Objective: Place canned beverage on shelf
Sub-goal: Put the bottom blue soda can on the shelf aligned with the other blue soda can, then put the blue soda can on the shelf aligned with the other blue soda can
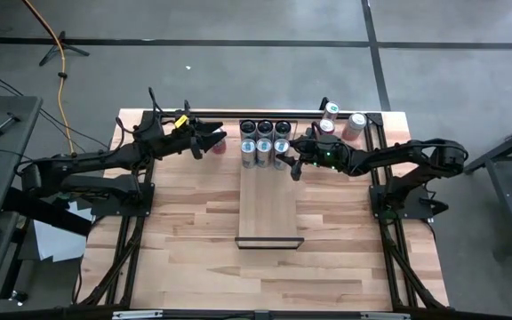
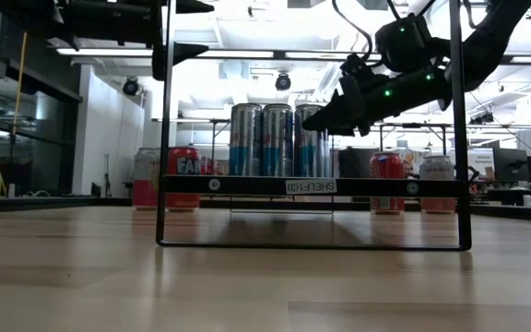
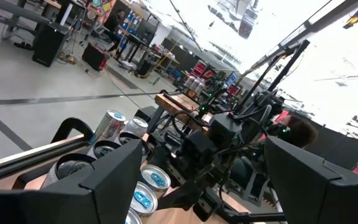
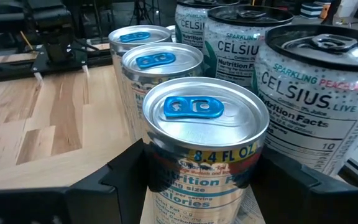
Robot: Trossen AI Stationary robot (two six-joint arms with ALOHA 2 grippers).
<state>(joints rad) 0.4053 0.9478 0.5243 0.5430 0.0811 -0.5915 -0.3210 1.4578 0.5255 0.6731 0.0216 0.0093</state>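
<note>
The left gripper (image 1: 213,140) hovers spread and empty near the table's (image 1: 185,240) far edge, just left of the shelf (image 1: 269,200). Six cans crowd the shelf's far end; the right gripper (image 1: 290,162) flanks the rightmost front can (image 4: 204,149) — whether its fingers press it is hidden, and the can's base is cut off.

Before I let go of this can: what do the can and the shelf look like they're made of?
Can: likely aluminium, going by its shiny silver lid, blue pull tab and glossy printed wall. Shelf: pale matte wood with visible grain; its end frame looks like thin black metal.
</note>
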